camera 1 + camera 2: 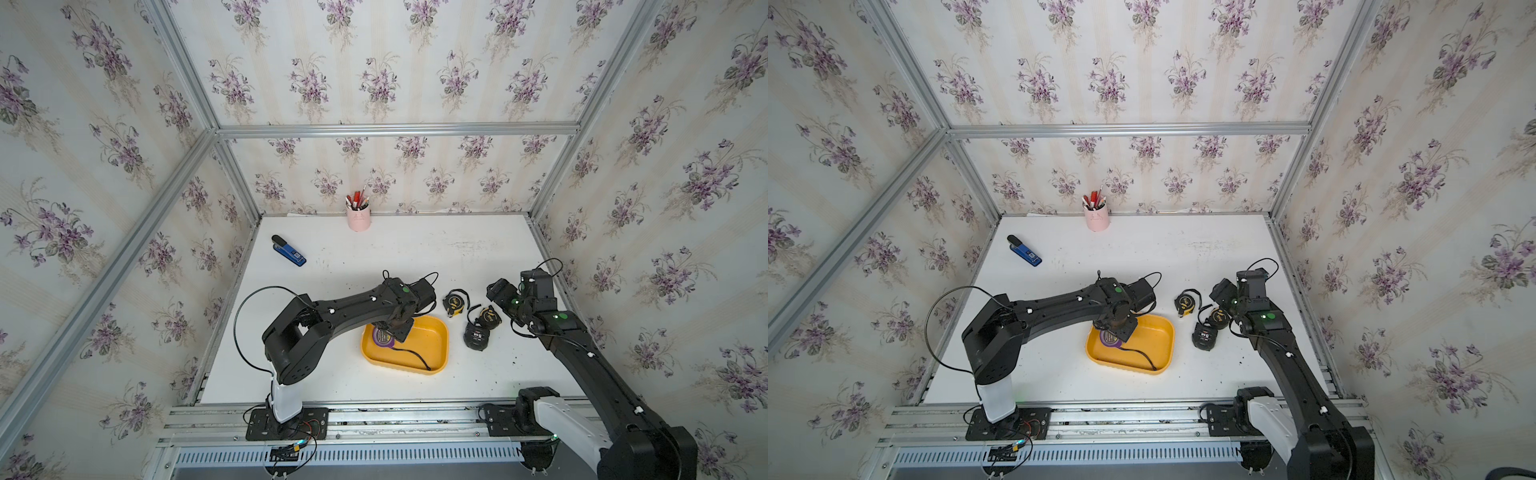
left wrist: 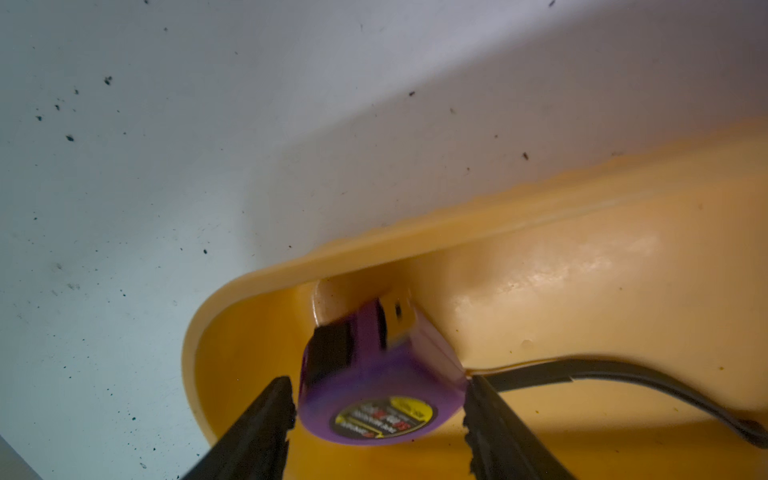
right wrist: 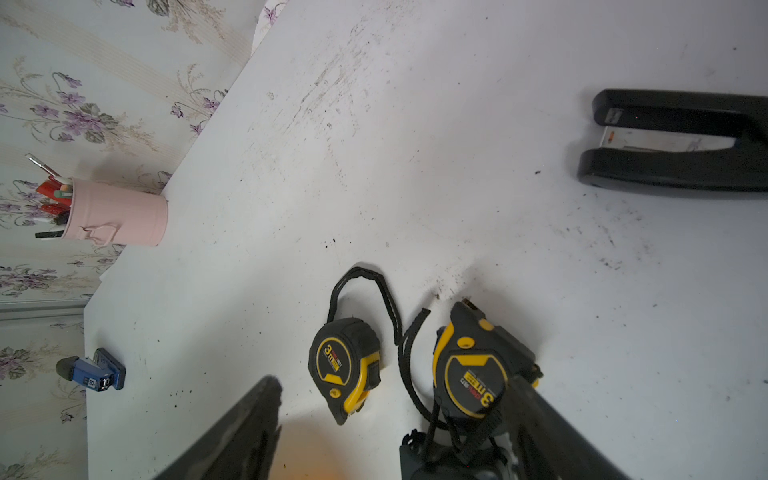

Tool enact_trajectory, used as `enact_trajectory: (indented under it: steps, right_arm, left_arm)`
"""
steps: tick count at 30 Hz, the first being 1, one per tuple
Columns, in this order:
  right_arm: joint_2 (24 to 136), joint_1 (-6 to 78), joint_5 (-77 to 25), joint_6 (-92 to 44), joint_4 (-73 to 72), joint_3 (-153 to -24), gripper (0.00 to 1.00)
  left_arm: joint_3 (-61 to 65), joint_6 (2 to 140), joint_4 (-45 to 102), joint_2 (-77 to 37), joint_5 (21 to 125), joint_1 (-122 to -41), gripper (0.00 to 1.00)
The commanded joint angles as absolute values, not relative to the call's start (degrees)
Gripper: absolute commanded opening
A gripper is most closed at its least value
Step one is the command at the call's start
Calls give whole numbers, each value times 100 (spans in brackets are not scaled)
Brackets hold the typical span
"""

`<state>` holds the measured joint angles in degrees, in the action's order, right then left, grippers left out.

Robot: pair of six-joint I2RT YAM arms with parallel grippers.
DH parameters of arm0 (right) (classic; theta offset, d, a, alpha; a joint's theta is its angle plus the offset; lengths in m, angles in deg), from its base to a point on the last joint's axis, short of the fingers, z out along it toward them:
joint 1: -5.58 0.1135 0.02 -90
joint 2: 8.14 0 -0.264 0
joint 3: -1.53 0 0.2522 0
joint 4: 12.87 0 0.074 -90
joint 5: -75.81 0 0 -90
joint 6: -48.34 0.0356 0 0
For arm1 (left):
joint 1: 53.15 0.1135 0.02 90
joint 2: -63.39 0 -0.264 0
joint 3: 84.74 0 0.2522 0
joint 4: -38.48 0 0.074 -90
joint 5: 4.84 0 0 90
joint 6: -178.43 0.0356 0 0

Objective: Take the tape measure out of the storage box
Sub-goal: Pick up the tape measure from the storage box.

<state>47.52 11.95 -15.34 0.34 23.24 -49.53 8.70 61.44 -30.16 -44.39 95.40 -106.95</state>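
Three tape measures, two yellow-and-black (image 1: 455, 303) (image 1: 487, 318) and a black one (image 1: 477, 336), lie on the white table (image 1: 415, 257) just right of the storage box (image 1: 446, 345), outside its rim. A fourth, the purple tape measure (image 2: 374, 386), is inside the box, at its left end close to the far wall, with its black strap (image 2: 623, 370) trailing across the yellow floor towards the near right corner.

The left gripper (image 2: 379, 379) reaches down into the box with its jaws parted on either side of the purple case. One finger sits at the case's corner and the other just beside it. The wrist view shows no firm clamp, so the tape measure does not look held yet.

The right gripper (image 3: 392, 380) hangs over the tape measures on the table with its jaws spread wide, carrying nothing.

By this reading the task is still in its early stretch. The grasp, the lift over the low rim and the set-down on the table are yet to come, and the loose strap may drag across the box on the way out.
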Motion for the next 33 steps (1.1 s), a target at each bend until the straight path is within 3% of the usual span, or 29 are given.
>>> enact_trajectory:
  steps: [1,13,20,33]
  right_arm:
    - [4767,1198,-1551,-13,2238,-4985,87]
    - [4689,1200,-1526,0,2251,-4947,86]
    - [4690,1198,-1490,-17,2314,-4993,87]
    - [4684,1199,-1481,-17,2299,-5020,87]
  left_arm:
    - [848,6248,-2838,-4494,9527,-10694,79]
    - [768,6252,-3056,-4436,9431,-10699,90]
    - [552,6950,-2951,-4354,9365,-10702,99]
    - [323,7698,-2508,-4415,9148,-10695,100]
